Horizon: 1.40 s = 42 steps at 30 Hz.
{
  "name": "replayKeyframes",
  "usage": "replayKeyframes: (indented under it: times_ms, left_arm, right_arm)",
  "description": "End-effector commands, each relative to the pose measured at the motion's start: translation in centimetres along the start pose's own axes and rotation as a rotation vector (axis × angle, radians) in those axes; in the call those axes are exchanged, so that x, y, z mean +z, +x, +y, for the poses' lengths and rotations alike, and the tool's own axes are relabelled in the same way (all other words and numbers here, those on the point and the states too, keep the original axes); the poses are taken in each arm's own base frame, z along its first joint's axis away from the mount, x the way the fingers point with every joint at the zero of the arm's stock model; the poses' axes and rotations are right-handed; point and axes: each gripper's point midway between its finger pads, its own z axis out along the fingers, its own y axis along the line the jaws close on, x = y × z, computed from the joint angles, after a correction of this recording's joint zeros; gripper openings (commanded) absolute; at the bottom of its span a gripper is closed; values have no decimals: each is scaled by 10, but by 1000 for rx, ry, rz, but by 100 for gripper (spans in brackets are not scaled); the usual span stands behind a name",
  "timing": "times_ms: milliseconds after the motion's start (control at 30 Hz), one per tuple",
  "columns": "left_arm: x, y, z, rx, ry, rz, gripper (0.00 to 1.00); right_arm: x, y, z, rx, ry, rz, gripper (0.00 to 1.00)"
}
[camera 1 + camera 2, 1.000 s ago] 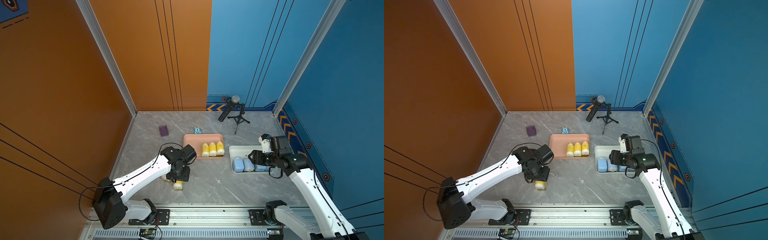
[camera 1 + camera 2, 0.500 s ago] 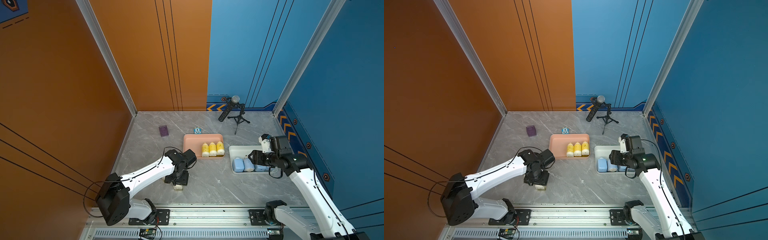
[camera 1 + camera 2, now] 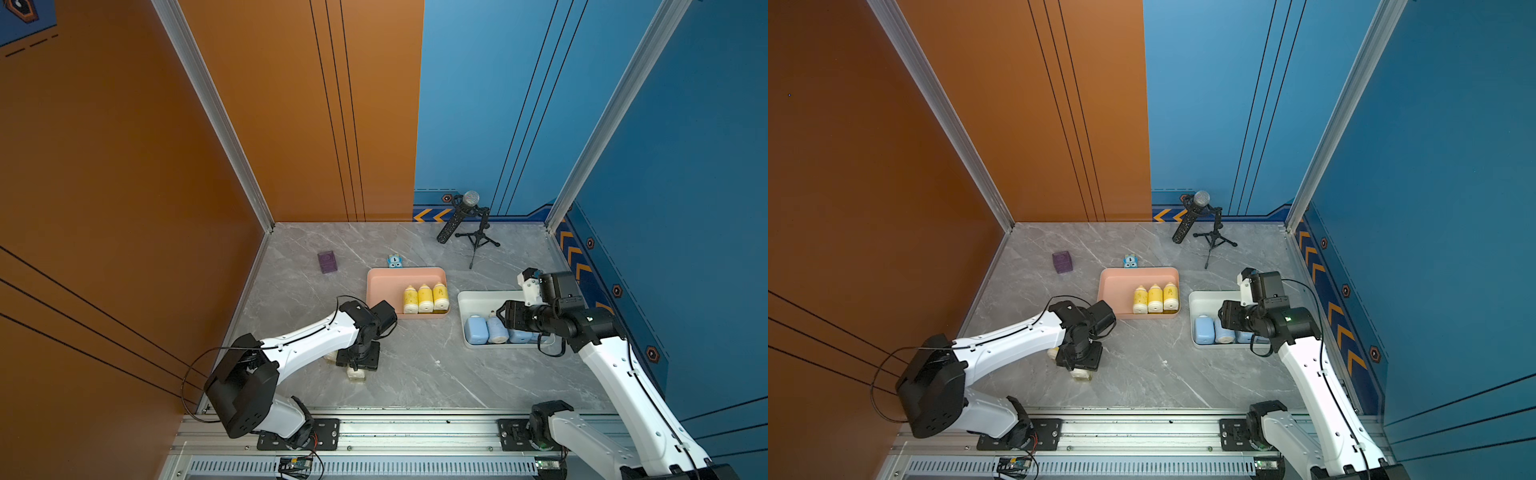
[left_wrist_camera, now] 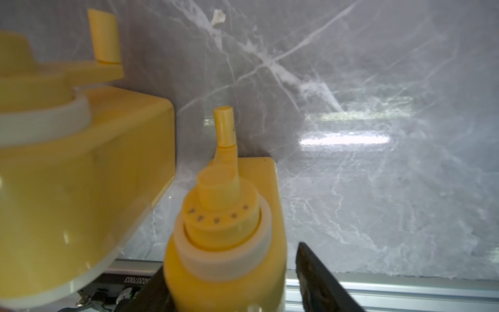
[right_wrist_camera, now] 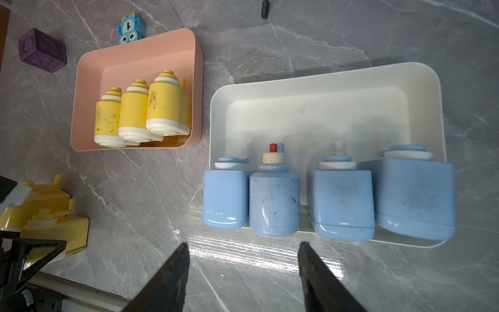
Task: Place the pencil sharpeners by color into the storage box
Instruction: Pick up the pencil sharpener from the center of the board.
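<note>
Left wrist view: the left gripper's (image 4: 229,270) dark fingers (image 4: 318,281) stand apart, straddling a yellow bottle-shaped plastic pencil sharpener (image 4: 224,243) on the grey marble table (image 4: 378,189). A gap shows beside one finger. A second yellow sharpener (image 4: 81,162) sits just beside it. The right gripper (image 5: 244,244) is spread and empty, near the white plastic tray (image 5: 324,108) holding four light blue sharpeners (image 5: 337,200).

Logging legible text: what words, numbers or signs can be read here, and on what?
"1": on the blue cartoon toy.
"0207003", partly hidden: on a label below the table edge.
Orange chevrons, no words: on the wall base.
Purple cube embossing: unreadable.
</note>
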Motion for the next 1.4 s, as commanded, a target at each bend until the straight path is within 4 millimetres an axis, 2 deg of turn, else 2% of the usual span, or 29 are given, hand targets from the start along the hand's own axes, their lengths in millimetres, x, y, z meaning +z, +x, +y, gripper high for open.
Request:
replayKeyframes:
  times_ms: [0,200,400,600,633,833,1133,1367]
  left_arm:
    - [10,-1,-3,-5,2,16,58]
    - [9,-2,-4,-6,7,14,42]
    - [4,-7,-12,-13,36,12,40]
    - [-6,-20,-23,-23,62,-12,40]
    - [-16,-29,-30,-25,86,-40,40]
    - [-40,-53,-48,-17,161,-85,40]
    - [-75,-105,-52,-74,273,-145,39]
    - [-83,-142,-60,-90,326,-147,40]
  right_arm:
    - [-1,8,-2,2,1,18,65]
    - [-2,7,-3,3,4,17,65]
    - [1,10,-3,1,2,26,65]
    - [-1,11,-3,6,2,20,65]
    - [-1,11,-3,7,1,20,65]
    - [-2,12,-3,6,-3,20,65]
    - [-2,11,-2,1,-8,20,65]
    - [-2,12,-2,4,-5,20,65]
